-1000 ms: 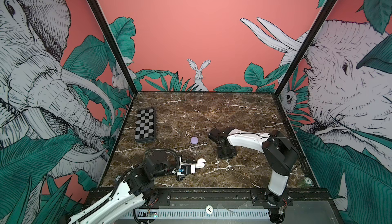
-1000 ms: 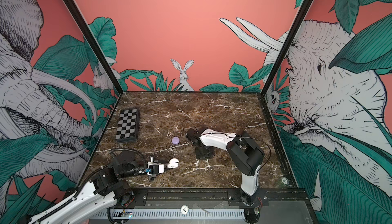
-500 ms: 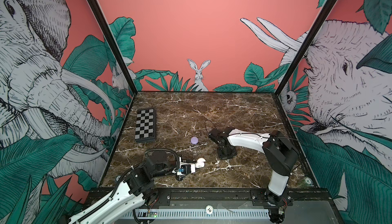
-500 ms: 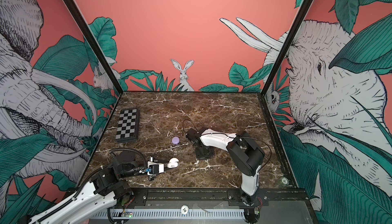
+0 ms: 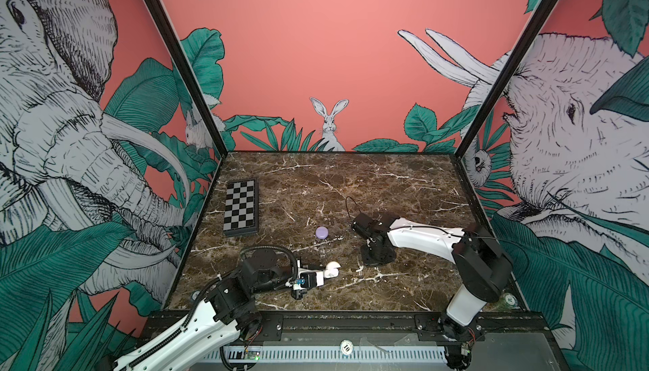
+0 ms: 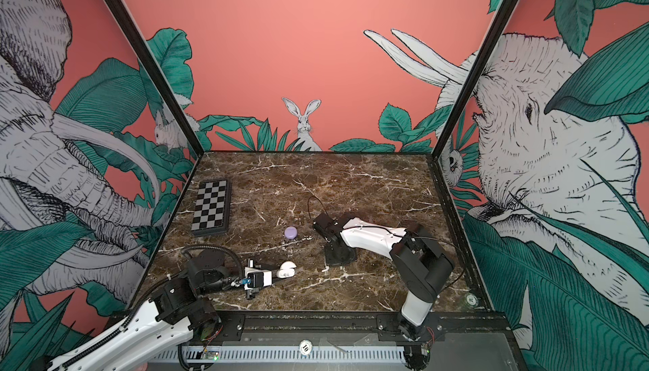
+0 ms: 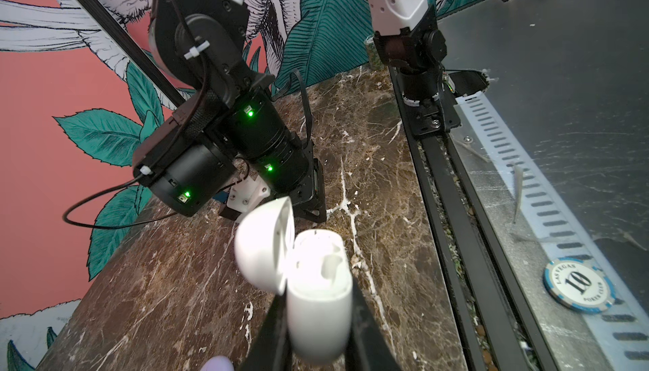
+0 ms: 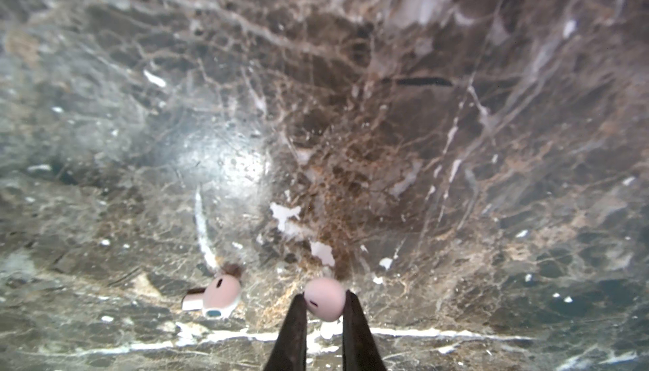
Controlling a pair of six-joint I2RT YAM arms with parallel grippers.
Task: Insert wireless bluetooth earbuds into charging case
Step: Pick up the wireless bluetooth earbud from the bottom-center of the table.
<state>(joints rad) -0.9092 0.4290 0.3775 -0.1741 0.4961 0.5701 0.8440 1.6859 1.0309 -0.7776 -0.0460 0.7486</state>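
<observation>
Nothing looks seated yet: the left gripper [image 7: 319, 337] clamps the open, empty-looking white case [image 7: 318, 302] near the front edge, while the right gripper [image 8: 323, 298] pinches a lilac earbud [image 8: 323, 292] down at the marble [image 8: 421, 141], a second earbud [image 8: 216, 295] lying just beside.
</observation>
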